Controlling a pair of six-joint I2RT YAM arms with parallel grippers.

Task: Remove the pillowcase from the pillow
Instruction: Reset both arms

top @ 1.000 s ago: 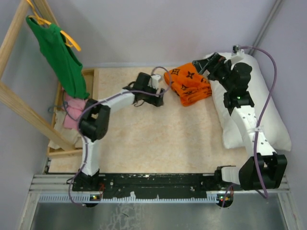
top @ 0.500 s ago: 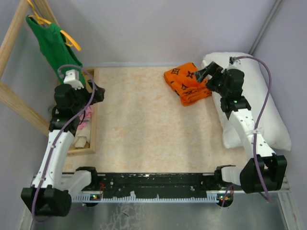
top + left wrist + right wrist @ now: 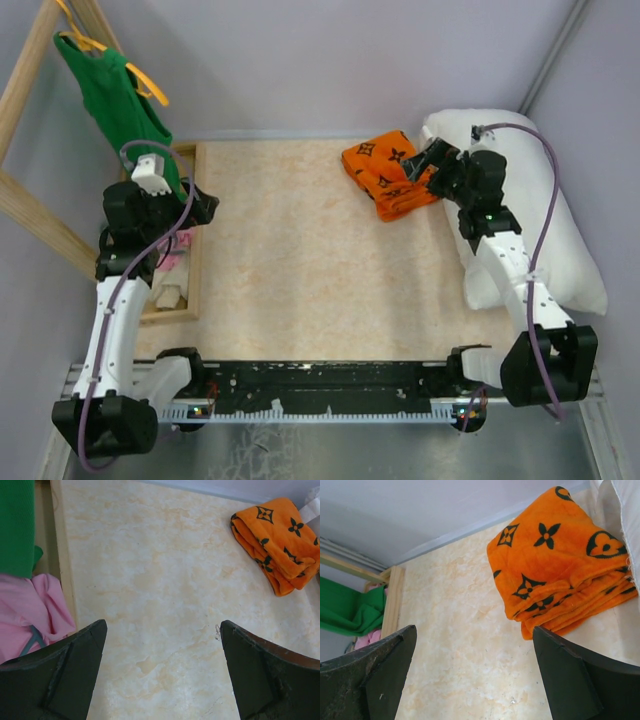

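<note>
Pillowcase [image 3: 390, 175] lies folded on the far side of the table [image 3: 300, 260], off the pillow [image 3: 555, 240] and just beside its left edge. R gripper [image 3: 425, 165] is at the pillowcase's right edge, jaws wide, holding nothing. L gripper [image 3: 162, 680] is well apart, near the tray [image 3: 195, 255] w/ pink cloth [image 3: 30, 610], jaws also wide, empty.

The count comes to one orange pillowcase [image 3: 392, 176] and one white pillow [image 3: 570, 240]. There is one green tank top [image 3: 125, 110], one yellow hanger [image 3: 150, 85], one pink cloth [image 3: 30, 605] and one wooden tray [image 3: 195, 250]. Two robot arms show, the left arm [image 3: 115, 310] and the right arm [image 3: 520, 275]. They carry two grippers, the left gripper [image 3: 162, 627] and the right gripper [image 3: 474, 630], each with two fingers. There is one table [image 3: 300, 270].
</note>
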